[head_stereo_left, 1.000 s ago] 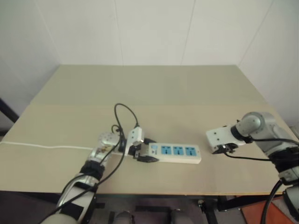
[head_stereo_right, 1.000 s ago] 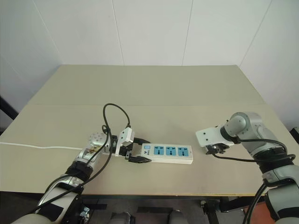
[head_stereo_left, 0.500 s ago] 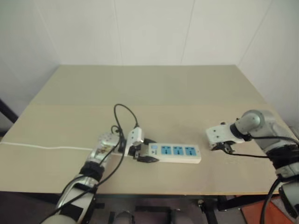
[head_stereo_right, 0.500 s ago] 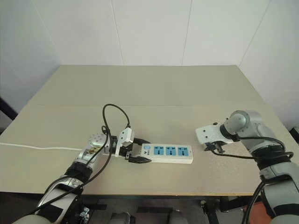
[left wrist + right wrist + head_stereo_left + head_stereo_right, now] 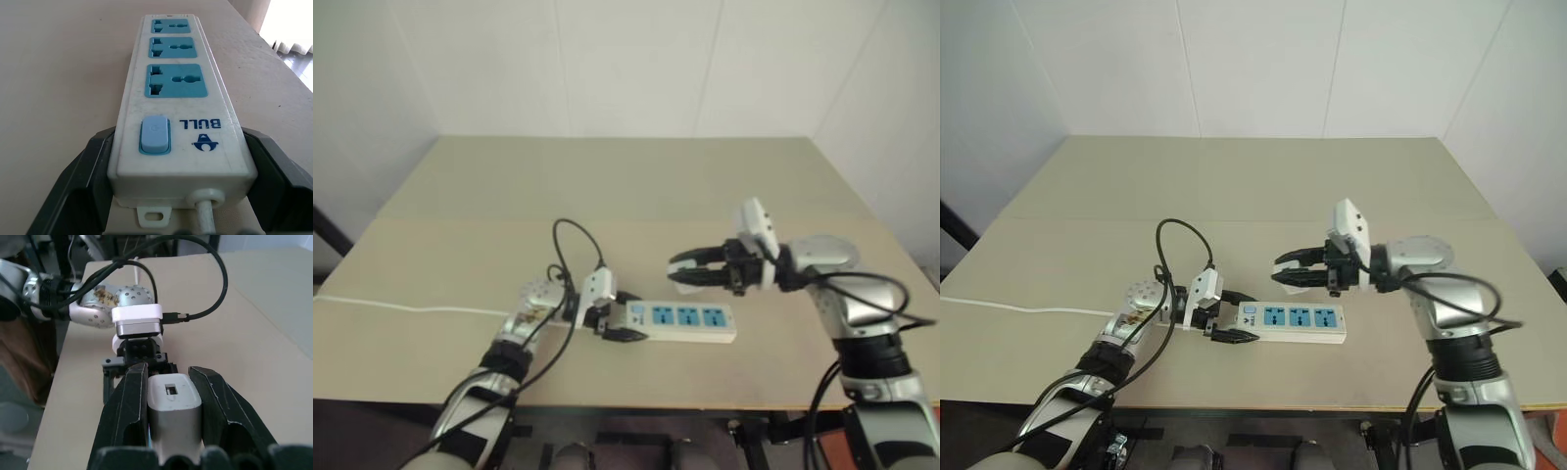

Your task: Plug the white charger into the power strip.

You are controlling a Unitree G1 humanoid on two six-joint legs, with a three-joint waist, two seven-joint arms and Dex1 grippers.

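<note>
While the left pincer (image 5: 619, 324) clamps the cord end of the power strip (image 5: 680, 321) lying flat on the worktop (image 5: 626, 186), the right pincer (image 5: 1285, 273) hangs just above the strip's sockets, its fingers (image 5: 128, 401) closed on the white charger (image 5: 172, 401), level and aimed toward the left arm.

Long white plastic power strip (image 5: 180, 125) lying flat on table, three blue socket faces up, pale blue switch and thin white cord at end sitting between left pincer's (image 5: 1232, 315) black fingers, rest of bar extending away beyond fingertips. Small white rounded block charger (image 5: 173, 404) sitting clamped between right pincer's (image 5: 1285, 270) fingers, hovering above strip.
</note>
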